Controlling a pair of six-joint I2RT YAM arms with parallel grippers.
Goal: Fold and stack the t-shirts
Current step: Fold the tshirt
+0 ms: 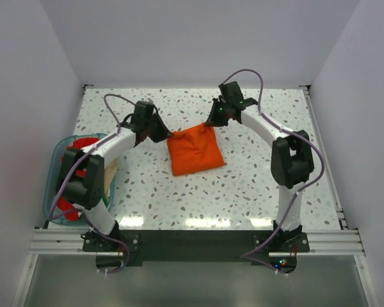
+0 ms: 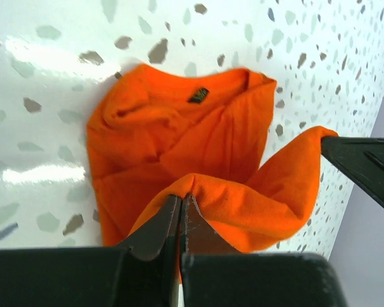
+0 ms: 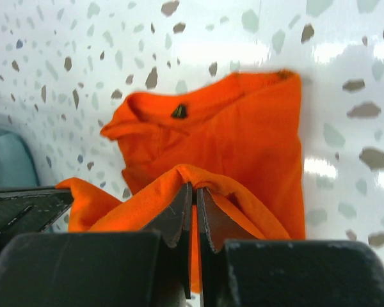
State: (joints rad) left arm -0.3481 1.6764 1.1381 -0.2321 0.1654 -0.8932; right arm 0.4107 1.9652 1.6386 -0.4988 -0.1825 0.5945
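Orange shirt [image 1: 193, 150] is seen mid-tabletop [image 1: 256, 192], already folded into a rough square. Its far edge is pinched at one corner by the left jaws and at the other by the right jaws, both clenched on cloth. A further fold is judged under way. Red shirts [image 1: 83, 142] are left unfolded in the tub [image 1: 48, 192]; no stack has been started.

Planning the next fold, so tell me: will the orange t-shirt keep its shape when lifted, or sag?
Probably floppy: the orange t-shirt drapes in soft folds between the left gripper and right gripper, both shut on its edge. It looks light; thin cloth bunches at each pinch. Pushed, it would likely wrinkle, not slide.
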